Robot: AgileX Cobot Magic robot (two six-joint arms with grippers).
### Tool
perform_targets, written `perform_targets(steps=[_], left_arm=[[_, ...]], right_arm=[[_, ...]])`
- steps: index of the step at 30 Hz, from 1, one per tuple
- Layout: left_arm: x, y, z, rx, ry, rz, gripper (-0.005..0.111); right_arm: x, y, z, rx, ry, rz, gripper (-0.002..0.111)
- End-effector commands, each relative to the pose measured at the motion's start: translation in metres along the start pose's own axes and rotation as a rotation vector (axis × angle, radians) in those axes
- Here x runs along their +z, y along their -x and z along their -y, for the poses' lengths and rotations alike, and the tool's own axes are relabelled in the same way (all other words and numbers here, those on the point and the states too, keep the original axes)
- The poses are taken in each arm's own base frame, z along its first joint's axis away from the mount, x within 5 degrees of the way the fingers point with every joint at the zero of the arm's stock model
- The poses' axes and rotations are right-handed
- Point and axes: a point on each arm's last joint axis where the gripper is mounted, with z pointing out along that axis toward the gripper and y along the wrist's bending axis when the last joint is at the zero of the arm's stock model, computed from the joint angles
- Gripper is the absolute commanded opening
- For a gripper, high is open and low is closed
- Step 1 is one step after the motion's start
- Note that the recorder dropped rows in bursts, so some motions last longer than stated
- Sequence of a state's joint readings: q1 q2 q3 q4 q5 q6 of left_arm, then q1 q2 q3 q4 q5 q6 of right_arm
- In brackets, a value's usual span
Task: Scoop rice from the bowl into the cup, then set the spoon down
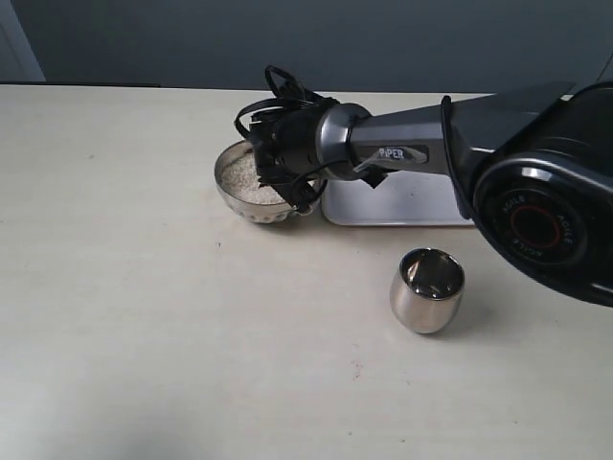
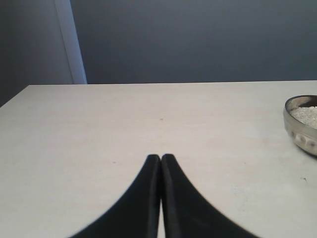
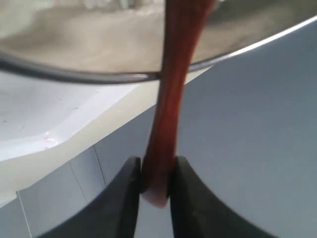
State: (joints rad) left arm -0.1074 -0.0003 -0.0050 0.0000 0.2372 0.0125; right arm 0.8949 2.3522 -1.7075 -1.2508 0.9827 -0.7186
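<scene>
Before me, the pale cream table [image 1: 144, 316] fills most of the frame. A flat white tray [image 1: 407, 204] lies on it, right of centre and toward the far edge. Across the top runs a dark grey wall [image 1: 383, 38], with a paler strip [image 1: 19, 48] at upper left.

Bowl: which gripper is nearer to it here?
Right. The right gripper, clamping the spoon, hangs over the bowl; the left gripper sits shut above the table, clearly apart from it.

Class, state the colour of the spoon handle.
Reddish-brown; the spoon shows best in the right wrist view.
</scene>
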Motion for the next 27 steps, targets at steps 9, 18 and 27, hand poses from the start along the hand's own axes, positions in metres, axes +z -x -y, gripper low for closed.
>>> perform_targets(steps=[9,18,27], left_arm=[[0.000,-0.001,0.000,-0.002,-0.004,0.000,0.001],[0.000,-0.001,0.000,-0.002,-0.004,0.000,0.001],[0.000,-0.001,0.000,-0.002,-0.004,0.000,0.001]], right_arm=[[-0.012,-0.008,-0.001,0.089,0.062,0.070,-0.001],[-0.012,-0.004,-0.003,0.123,0.092,0.108,-0.001],[-0.009,-0.016,0.004,0.245,0.135,0.154,-0.001]])
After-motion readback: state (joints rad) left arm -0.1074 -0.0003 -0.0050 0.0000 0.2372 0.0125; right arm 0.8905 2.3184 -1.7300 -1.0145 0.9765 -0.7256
